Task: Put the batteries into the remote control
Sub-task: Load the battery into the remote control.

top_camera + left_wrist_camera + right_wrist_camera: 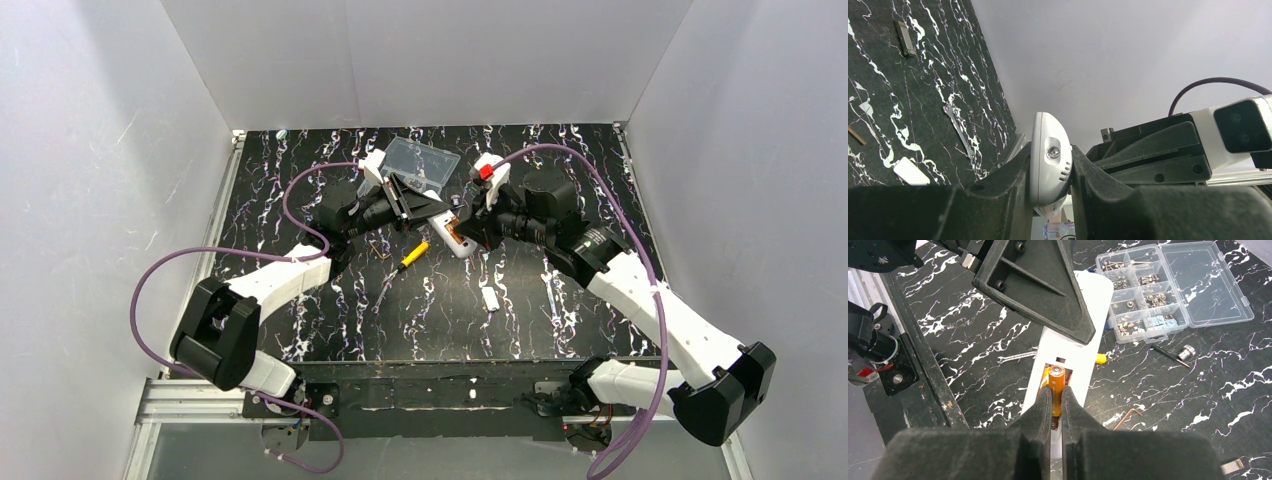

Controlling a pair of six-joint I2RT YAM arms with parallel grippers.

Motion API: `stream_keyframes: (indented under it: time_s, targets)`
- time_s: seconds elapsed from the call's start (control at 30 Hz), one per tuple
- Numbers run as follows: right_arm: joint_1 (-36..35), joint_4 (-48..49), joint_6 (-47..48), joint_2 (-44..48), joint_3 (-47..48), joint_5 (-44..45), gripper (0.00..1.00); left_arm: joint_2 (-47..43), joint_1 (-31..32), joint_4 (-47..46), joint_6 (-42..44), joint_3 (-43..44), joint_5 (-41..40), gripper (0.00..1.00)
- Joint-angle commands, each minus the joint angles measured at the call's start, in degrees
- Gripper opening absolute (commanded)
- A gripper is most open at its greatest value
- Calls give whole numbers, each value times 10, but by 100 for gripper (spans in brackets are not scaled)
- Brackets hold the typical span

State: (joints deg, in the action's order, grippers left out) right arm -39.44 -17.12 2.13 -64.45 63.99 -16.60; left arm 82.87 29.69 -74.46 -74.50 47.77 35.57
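The white remote control (456,239) is held up above the table's middle, its battery bay open. My left gripper (432,208) is shut on its far end. In the left wrist view the rounded white tip (1048,160) sits clamped between the two black fingers. My right gripper (1056,396) is shut on an orange battery (1056,380), which it holds lengthwise in the open bay of the remote (1075,347). A strip of orange shows just left of that battery; I cannot tell whether it is the second battery. The left gripper's finger (1048,290) covers the remote's far part.
A clear compartmented box (1168,285) with screws stands behind the remote. A yellow-and-black screwdriver (410,255), a copper hex key (1125,416), a small black bit (1168,354) and a white plate (490,298) lie on the black marbled table.
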Motion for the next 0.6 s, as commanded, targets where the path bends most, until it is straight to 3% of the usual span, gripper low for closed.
stream_keyframes:
  time_s: [0.0, 0.3, 0.57]
  targets:
    - [-7, -22, 23, -15, 31, 14, 10, -12, -1, -55, -4, 25, 26, 0]
    - [-17, -58, 47, -26, 40, 27, 27, -11, -1, -56, -6, 27, 25, 0]
    - [-18, -52, 48, -28, 41, 28, 35, -13, -1, -56, -5, 24, 25, 0]
